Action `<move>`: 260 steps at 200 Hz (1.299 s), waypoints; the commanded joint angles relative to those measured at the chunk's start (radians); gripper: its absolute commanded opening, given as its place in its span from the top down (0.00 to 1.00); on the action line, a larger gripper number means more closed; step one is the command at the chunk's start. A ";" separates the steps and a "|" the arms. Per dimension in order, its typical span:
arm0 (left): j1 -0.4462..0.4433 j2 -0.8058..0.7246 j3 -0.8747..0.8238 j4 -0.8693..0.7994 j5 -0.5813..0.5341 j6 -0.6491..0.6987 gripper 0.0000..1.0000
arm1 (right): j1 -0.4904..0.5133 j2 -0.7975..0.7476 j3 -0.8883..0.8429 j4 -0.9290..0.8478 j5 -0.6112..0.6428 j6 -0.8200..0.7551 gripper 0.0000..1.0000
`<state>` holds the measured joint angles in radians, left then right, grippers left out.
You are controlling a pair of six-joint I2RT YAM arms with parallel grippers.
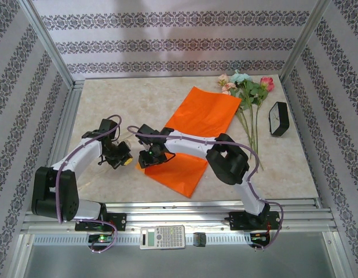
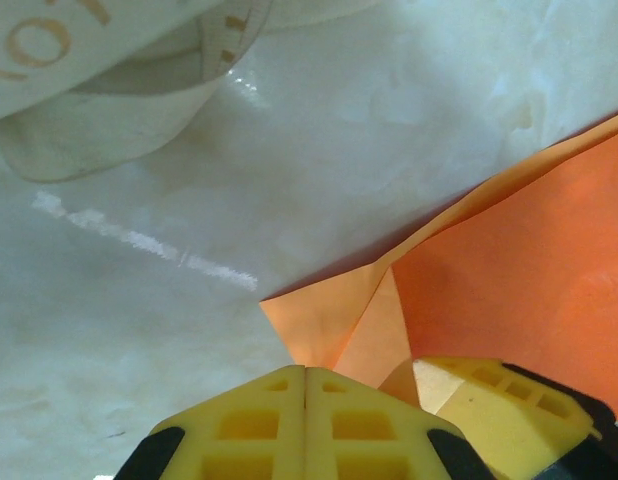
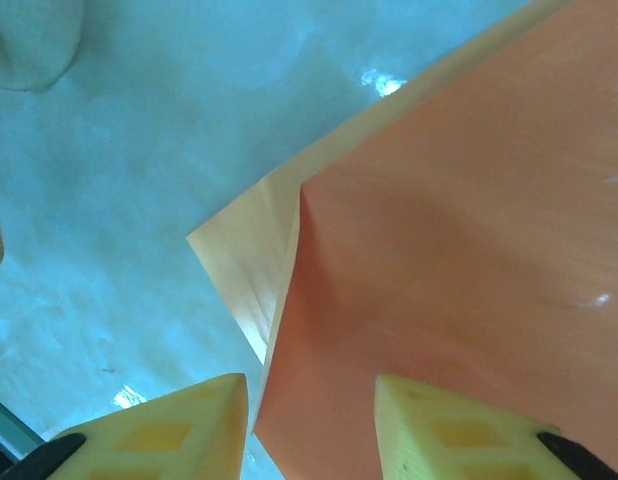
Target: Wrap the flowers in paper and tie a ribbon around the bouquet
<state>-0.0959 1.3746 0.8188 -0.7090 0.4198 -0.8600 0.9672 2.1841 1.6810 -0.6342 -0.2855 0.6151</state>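
Observation:
The orange paper (image 1: 205,113) lies flat on the marble table, its near part under my right arm. Its near-left corner is folded up, pale underside showing (image 2: 329,325) (image 3: 239,270). My left gripper (image 1: 127,161) (image 2: 307,372) is shut, pads pressed together, right at that corner. The paper runs behind its tips, so I cannot tell if it is pinched. My right gripper (image 1: 146,162) (image 3: 311,385) is open and straddles the paper's edge. The flowers (image 1: 244,87) lie at the far right beside the sheet. A loop of beige ribbon (image 2: 99,110) with gold lettering lies beyond the left gripper.
A small black clock-like object (image 1: 278,119) stands right of the flower stems. A calculator (image 1: 162,236) rests on the front rail. Patterned walls and aluminium posts close in the table on three sides. One yellow right finger (image 2: 499,410) sits close beside the left gripper.

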 commanded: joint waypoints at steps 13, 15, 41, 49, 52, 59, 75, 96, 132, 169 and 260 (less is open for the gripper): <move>0.012 -0.038 -0.027 -0.057 -0.022 0.015 1.00 | -0.009 0.058 0.035 0.034 -0.045 0.060 0.72; 0.012 -0.039 -0.026 -0.058 -0.022 0.017 1.00 | -0.010 0.058 0.034 0.037 -0.046 0.063 0.74; 0.013 -0.044 -0.024 -0.060 0.004 0.037 1.00 | -0.020 0.024 0.021 0.076 -0.021 0.078 1.00; 0.010 -0.037 -0.029 -0.038 0.043 0.040 1.00 | -0.024 -0.003 0.006 0.090 -0.006 0.080 1.00; 0.010 -0.031 -0.031 -0.026 0.062 0.041 0.99 | -0.026 -0.014 -0.002 0.099 -0.001 0.080 1.00; 0.007 -0.018 -0.037 0.001 0.103 0.035 0.98 | -0.032 -0.047 -0.029 0.121 0.011 0.083 1.00; -0.016 0.022 -0.049 0.065 0.178 0.000 0.96 | -0.054 -0.119 -0.088 0.164 0.016 0.092 1.00; -0.057 0.074 -0.046 0.161 0.207 -0.068 0.95 | -0.084 -0.181 -0.151 0.202 -0.028 0.104 1.00; -0.079 0.173 -0.024 0.319 0.203 -0.129 0.95 | -0.118 -0.271 -0.246 0.244 -0.057 0.122 1.00; -0.118 0.296 0.007 0.421 0.239 -0.152 1.00 | -0.164 -0.426 -0.336 0.230 -0.004 0.128 1.00; -0.062 0.480 0.199 0.208 0.010 0.005 1.00 | -0.304 -1.126 -0.830 -0.130 0.550 0.272 1.00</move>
<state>-0.1982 1.7870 0.9649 -0.4320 0.6060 -0.9119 0.6758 1.1725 0.9638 -0.5732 0.0681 0.7864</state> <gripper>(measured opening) 0.046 0.051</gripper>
